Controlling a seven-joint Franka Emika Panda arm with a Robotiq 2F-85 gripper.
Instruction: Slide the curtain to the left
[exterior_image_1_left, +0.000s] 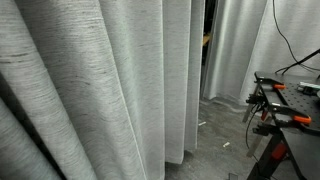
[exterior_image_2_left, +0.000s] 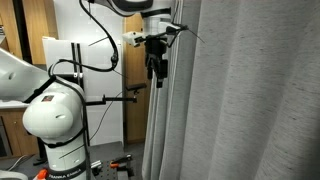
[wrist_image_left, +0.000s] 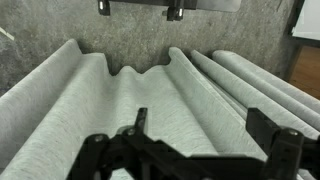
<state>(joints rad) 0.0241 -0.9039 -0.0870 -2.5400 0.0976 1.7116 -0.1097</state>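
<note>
Light-grey slubbed curtain (exterior_image_1_left: 90, 80), deep vertical folds

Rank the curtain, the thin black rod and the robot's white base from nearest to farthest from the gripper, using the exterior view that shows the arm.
1. The curtain: its edge hangs just right of the gripper.
2. The thin black rod: below and to the left.
3. The robot's white base: far lower left.

Behind the claw (exterior_image_2_left: 154, 76) is a brown wooden board (exterior_image_2_left: 133, 120), with a white wall (exterior_image_2_left: 68, 18) beside it. Below the claw lies a grey floor (wrist_image_left: 150, 45) (a bit speckled). A black table (exterior_image_1_left: 290, 85) with orange clamps (exterior_image_1_left: 285, 118) stands on that floor.
</note>
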